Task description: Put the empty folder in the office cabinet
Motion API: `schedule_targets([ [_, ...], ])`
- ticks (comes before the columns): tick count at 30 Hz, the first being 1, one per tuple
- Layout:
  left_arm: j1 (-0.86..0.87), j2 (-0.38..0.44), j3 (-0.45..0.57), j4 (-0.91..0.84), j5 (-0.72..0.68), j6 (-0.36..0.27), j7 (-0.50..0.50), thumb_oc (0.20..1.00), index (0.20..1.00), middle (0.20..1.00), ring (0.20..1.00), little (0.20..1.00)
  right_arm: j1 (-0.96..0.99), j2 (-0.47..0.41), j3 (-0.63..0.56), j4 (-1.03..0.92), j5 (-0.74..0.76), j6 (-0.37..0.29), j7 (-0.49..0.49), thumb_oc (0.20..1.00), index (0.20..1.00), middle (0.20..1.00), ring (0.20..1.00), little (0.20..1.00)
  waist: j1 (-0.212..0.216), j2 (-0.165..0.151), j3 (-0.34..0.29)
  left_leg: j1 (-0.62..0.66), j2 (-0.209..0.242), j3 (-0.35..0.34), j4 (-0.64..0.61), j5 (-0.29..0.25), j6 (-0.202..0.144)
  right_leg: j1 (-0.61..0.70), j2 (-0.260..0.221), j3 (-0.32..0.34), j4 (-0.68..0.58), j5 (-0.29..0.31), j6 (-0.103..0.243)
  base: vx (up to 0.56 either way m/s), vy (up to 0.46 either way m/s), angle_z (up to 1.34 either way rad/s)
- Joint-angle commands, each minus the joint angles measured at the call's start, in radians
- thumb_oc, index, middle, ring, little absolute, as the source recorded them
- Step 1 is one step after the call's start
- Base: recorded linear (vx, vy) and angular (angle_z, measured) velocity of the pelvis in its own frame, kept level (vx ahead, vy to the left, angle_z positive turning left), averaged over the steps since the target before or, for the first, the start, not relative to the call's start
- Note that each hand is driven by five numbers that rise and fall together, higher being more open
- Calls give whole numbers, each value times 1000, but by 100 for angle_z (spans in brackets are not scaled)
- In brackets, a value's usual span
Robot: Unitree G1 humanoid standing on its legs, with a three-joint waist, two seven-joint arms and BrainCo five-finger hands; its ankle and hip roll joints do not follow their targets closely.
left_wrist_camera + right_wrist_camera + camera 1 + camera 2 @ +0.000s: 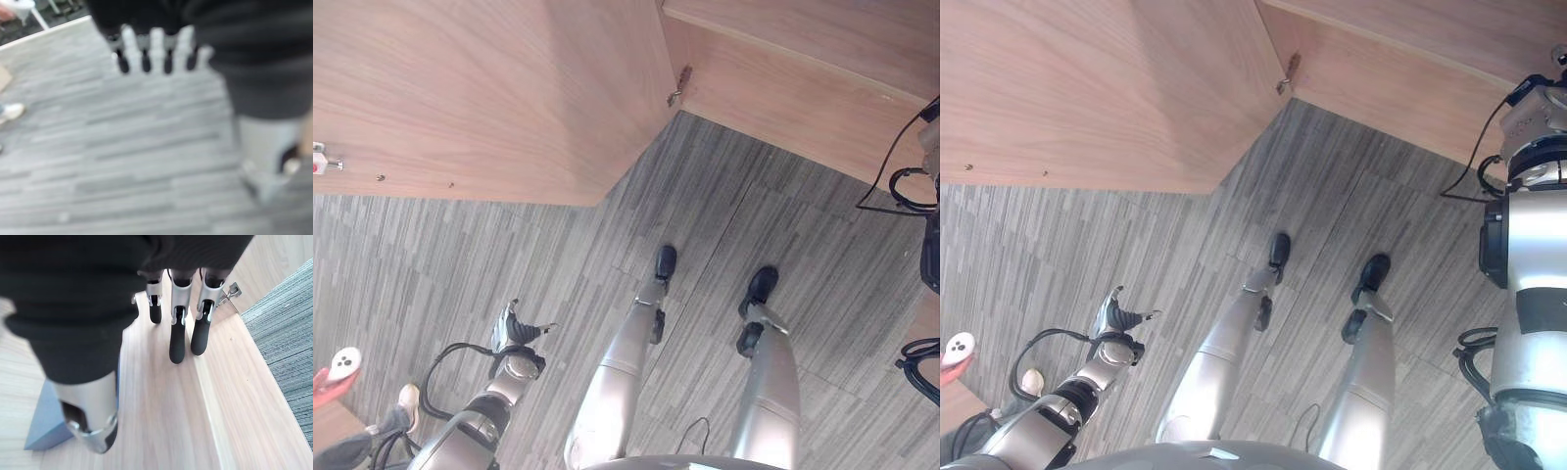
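Our right hand (178, 308) is hanging relaxed, fingers straight, holding nothing, over the cabinet (161, 421) shelf. The folder (49, 423) is lying there, half hidden behind our thumb. Our left hand (512, 331) is dangling loose over the carpet (558, 255). A person's hand (328, 387), cut off, is gripping a white remote (345, 362).

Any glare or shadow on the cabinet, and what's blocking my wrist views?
Left eye view: no glare; the cabinet panel darkens toward the hinge. Right wrist view: the open right hand hangs over pale wood, its thumb and dark cover hiding part of the blue-grey folder, which lies in shade. Left wrist view: the open left hand is over evenly lit grey floor.
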Motion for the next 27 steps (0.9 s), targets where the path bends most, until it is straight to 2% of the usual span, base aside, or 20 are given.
schedule_targets([
  [1, 0, 65, 57, 41, 10, 9, 24, 1000, 1000, 1000, 1000, 1000, -57, -63, 140, -4, -130, 19, -40, 1000, 1000, 1000, 1000, 1000, 14, 45, 51, 59, 18, -19, -120, -82, -4, 75, -3, 21, 59, -133, 21, 0, 0, 0],
  [6, 5, 75, 65, 39, 25, -1, 14, 1000, 1000, 1000, 1000, 1000, -73, -67, 248, -78, -214, 9, 32, 1000, 1000, 1000, 1000, 1000, 25, 44, 55, 65, 21, -23, -131, -71, -8, 82, -4, 19, 51, -128, 22, 0, 0, 0],
  [10, 9, 84, 58, 29, 35, -2, 0, 1000, 1000, 1000, 1000, 1000, -70, -62, 259, -125, -181, -17, 89, 1000, 1000, 1000, 1000, 1000, 34, 44, 53, 67, 20, -28, -133, -66, -10, 83, -4, 18, 52, -127, 23, 0, 0, 0],
  [11, 11, 90, 58, 26, 38, -2, -14, 1000, 1000, 1000, 1000, 1000, -68, -51, 266, -144, -145, -19, 145, 1000, 1000, 1000, 1000, 1000, 41, 44, 52, 67, 19, -30, -133, -64, -11, 84, -3, 17, 52, -128, 22, 0, 0, 0],
  [12, 12, 90, 58, 26, 38, -2, -14, 1000, 1000, 1000, 1000, 1000, -67, -52, 266, -144, -144, -19, 147, 1000, 1000, 1000, 1000, 1000, 41, 44, 51, 67, 19, -30, -133, -64, -11, 84, -3, 17, 53, -128, 22, -2, -31, 1],
  [13, 11, 96, 55, 25, 46, 4, -29, 1000, 1000, 1000, 1000, 1000, -63, -43, 260, -168, -78, -25, 202, 1000, 1000, 1000, 1000, 1000, 48, 45, 48, 67, 19, -33, -130, -64, -13, 84, -4, 16, 55, -131, 22, 0, 0, 0],
  [17, 12, 107, 43, 19, 55, 4, -48, 1000, 1000, 1000, 1000, 1000, -64, -38, 247, -184, 6, -39, 253, 1000, 1000, 1000, 1000, 1000, 60, 47, 42, 67, 18, -36, -128, -63, -15, 83, -5, 16, 58, -133, 22, 0, 0, 0],
  [22, 25, 118, 29, 8, 63, 2, -69, 1000, 1000, 1000, 1000, 1000, -92, -38, 251, -172, 60, -58, 286, 1000, 1000, 1000, 1000, 1000, 79, 53, 30, 59, 14, -37, -126, -59, -16, 74, -9, 17, 67, -136, 25, 0, 0, 0],
  [27, 38, 123, 30, 2, 66, 0, -77, 1000, 1000, 1000, 1000, 1000, -102, -65, 249, -142, 30, -60, 262, 1000, 1000, 1000, 1000, 1000, 87, 62, 24, 54, 9, -41, -133, -52, -19, 71, -16, 20, 66, -137, 30, -4, 4, 1],
])
